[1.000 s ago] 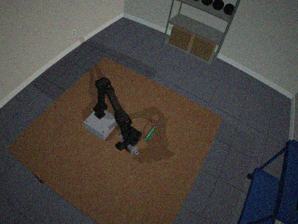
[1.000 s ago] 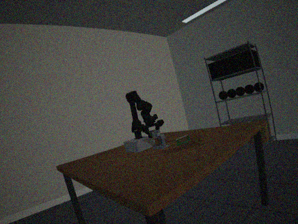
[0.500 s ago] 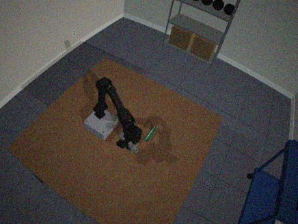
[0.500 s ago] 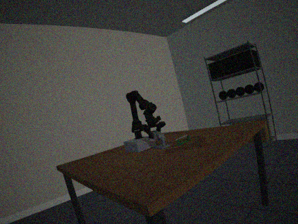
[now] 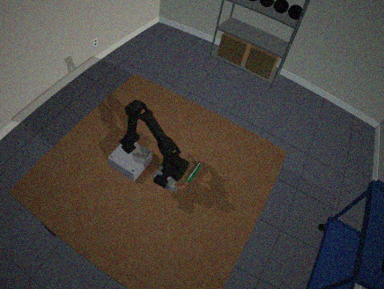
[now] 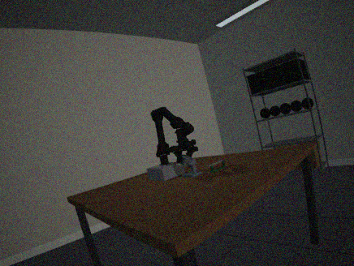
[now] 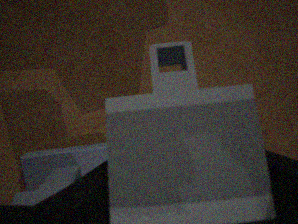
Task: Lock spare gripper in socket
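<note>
My gripper [image 5: 169,177] [image 6: 184,156] [image 7: 179,155] is shut on the spare gripper [image 7: 185,150], a pale grey block between the two black fingers in the wrist view. The block's narrow spigot, with a square hole, points away from the fingers. The pale mount [image 6: 194,174] stands on the table just below the gripper in the exterior view. In the top view the arm partly hides it. A pale block shows at the lower left of the wrist view, probably part of the mount. A green bar with a white strip [image 5: 194,173] [image 6: 218,166] lies beside the mount. I cannot make out the pin for certain.
The arm's base stands on a light grey box [image 5: 123,163] [image 6: 159,173] close beside the mount. The brown table top [image 5: 110,233] [image 6: 142,211] extends around them. A shelf rack stands beyond the table, and a blue frame stands at the lower right in the top view.
</note>
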Available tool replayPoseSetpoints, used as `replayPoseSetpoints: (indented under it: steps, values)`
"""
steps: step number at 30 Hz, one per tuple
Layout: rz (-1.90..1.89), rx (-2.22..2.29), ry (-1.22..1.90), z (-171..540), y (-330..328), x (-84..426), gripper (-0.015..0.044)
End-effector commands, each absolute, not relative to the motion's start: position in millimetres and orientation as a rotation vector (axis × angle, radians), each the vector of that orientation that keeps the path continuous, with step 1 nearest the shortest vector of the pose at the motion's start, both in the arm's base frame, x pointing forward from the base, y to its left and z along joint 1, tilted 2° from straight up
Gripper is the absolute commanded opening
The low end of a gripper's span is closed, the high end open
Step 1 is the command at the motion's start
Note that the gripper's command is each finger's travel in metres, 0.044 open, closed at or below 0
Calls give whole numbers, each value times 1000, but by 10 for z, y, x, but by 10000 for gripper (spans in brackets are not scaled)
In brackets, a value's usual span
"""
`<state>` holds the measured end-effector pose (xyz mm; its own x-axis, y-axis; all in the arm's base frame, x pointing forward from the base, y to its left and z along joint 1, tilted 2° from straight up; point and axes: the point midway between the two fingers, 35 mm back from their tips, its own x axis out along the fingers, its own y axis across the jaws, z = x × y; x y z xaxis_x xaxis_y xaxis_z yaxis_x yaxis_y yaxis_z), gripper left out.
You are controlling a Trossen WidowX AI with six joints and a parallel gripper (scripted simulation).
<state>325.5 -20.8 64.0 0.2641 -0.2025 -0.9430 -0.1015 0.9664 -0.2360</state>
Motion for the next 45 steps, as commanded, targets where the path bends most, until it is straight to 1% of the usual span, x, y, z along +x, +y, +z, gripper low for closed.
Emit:
replayPoseSetpoints:
  steps: [1,29,45]
  values:
    - [-60,-358,1346,664,-149,3203,0]
    - [-9,-884,1563,829,83,2755,0]
    - [87,-1284,1646,957,197,2517,0]
